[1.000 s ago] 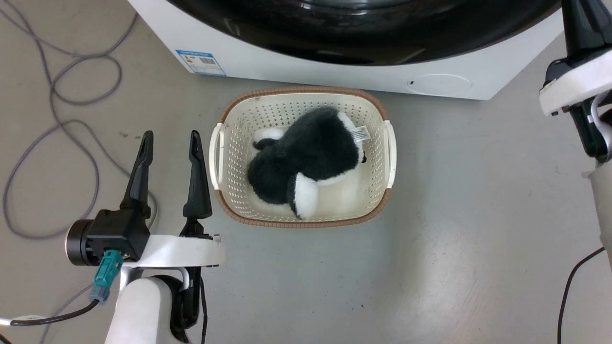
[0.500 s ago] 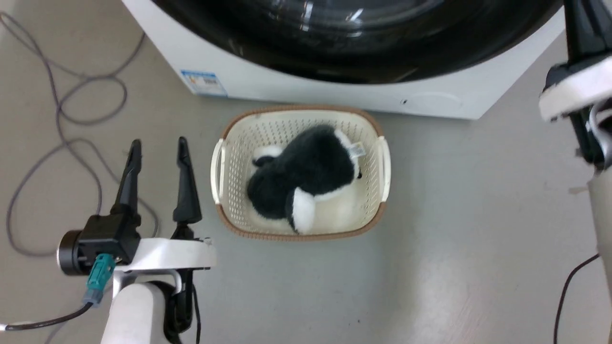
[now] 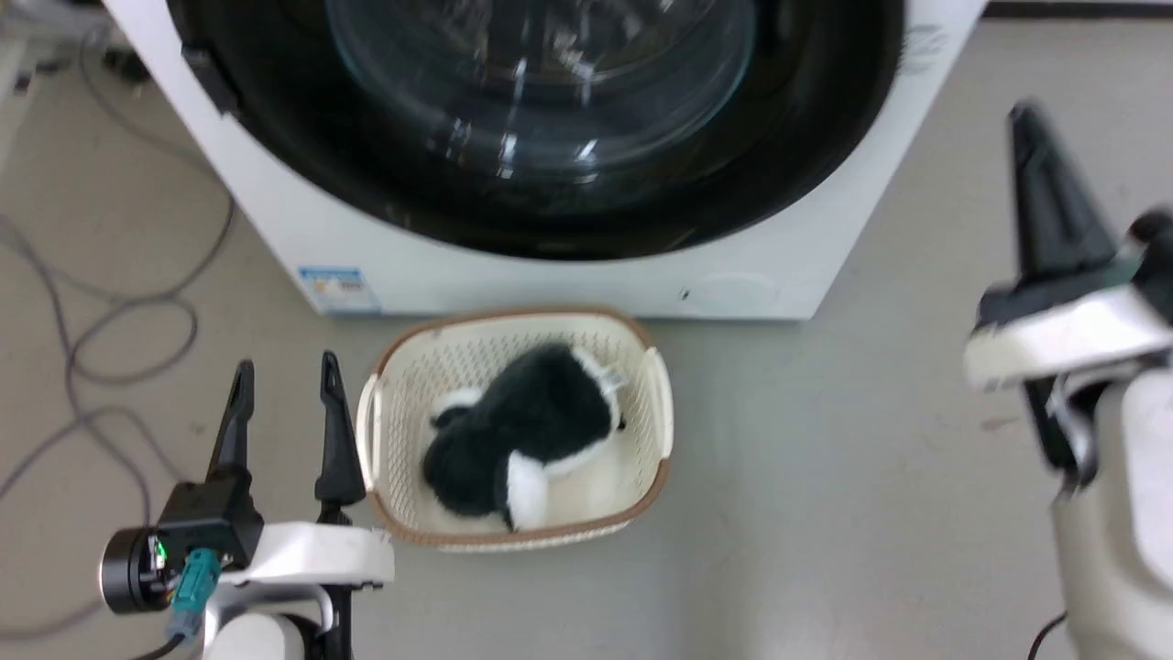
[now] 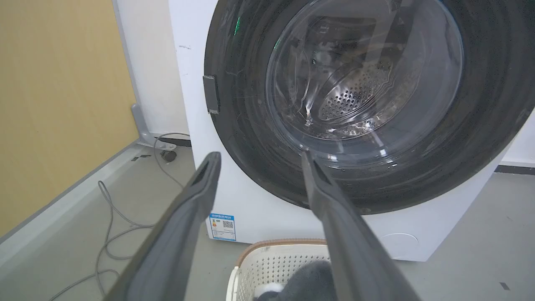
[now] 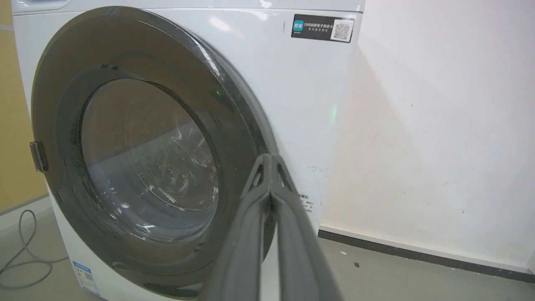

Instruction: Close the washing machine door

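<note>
The washing machine (image 3: 568, 275) stands ahead, a white box with a blue label (image 3: 339, 289) at its lower left corner. Its round black-rimmed door (image 3: 541, 119) lies flat against the front; through the glass bowl (image 4: 363, 96) the steel drum shows. From the right wrist view the door (image 5: 142, 154) sits against the white front with no gap visible. My left gripper (image 3: 286, 364) is open and empty, low at the left beside the basket. My right gripper (image 3: 1025, 115) is shut on nothing, to the right of the machine and clear of the door (image 5: 267, 158).
A cream perforated basket (image 3: 385, 431) holding a black and white plush toy (image 3: 522, 431) sits on the floor just before the machine. Grey cables (image 3: 92, 339) loop on the floor at the left. A white wall (image 5: 439, 125) rises right of the machine.
The whole head picture has shifted: the camera has moved, so more of the machine and door shows and the basket sits lower. Both grippers keep their state.
</note>
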Robot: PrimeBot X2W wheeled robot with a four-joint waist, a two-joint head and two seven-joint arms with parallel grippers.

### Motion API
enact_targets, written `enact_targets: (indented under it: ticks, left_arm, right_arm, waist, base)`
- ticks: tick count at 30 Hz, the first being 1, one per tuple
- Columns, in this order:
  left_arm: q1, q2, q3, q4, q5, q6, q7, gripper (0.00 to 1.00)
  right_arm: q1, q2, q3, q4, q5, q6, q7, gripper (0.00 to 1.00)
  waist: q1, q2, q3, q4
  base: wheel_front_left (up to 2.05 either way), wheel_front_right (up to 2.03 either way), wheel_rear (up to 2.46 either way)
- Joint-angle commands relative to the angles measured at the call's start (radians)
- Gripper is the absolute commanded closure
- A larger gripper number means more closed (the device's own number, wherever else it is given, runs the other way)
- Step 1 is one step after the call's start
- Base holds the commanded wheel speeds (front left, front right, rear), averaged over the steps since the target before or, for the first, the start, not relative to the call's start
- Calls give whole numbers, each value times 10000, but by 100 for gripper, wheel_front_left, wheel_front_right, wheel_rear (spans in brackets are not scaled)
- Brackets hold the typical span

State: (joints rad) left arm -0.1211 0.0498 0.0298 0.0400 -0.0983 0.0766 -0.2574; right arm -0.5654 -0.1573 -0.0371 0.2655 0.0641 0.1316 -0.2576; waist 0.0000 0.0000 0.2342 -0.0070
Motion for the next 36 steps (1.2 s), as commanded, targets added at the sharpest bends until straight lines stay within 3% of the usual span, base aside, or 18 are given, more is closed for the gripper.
enact_targets:
  ticks: [1, 4, 5, 6, 7, 21, 26, 27, 36]
  left_arm:
    - [218, 5, 42, 29, 91, 43, -44, 0]
    - [462, 5, 100, 14, 83, 46, -44, 0]
    - [536, 5, 133, -5, 87, 35, -44, 0]
    - [616, 5, 155, -21, 90, 35, -44, 0]
    - [707, 5, 168, -41, 88, 44, -44, 0]
    - [1697, 5, 126, 55, 278, 80, -44, 0]
    - [1818, 5, 64, -27, 318, 4, -44, 0]
    - [1701, -2, 71, 0, 263, 30, 6, 100]
    - [1674, -2, 53, -13, 300, -13, 153, 100]
  right_arm:
    - [542, 171, 10, -226, 11, -9, -42, 100]
    - [1412, 481, 109, -491, 32, -9, -42, 100]
    - [1675, 555, 180, -547, 34, -9, -42, 81]
    - [1929, 631, 205, -609, 54, -9, -42, 53]
    - [2181, 706, 223, -685, 62, -9, -42, 0]
    - [4844, 1067, 49, -1495, 399, -9, -42, 0]
    - [5072, 1068, 122, -1602, 581, -9, -42, 0]
    - [4964, 1018, 111, -1533, 526, 0, 6, 100]
    - [4996, 1021, 120, -1591, 464, -1, 146, 100]
  waist:
    - [0, 0, -578, -358]
    - [0, 0, -937, -479]
    - [0, 0, -1032, -505]
    - [0, 0, -1133, -520]
    - [0, 0, -1220, -533]
    - [0, 0, -2024, -544]
    - [0, 0, -2045, -563]
    - [0, 0, -2048, -562]
    - [0, 0, -2067, -528]
  base:
    - [0, 0, 0]
    - [0, 0, 0]
    - [0, 0, 0]
    - [0, 0, 0]
    - [0, 0, 0]
    - [0, 0, 0]
    - [0, 0, 0]
    - [0, 0, 0]
    - [0, 0, 0]
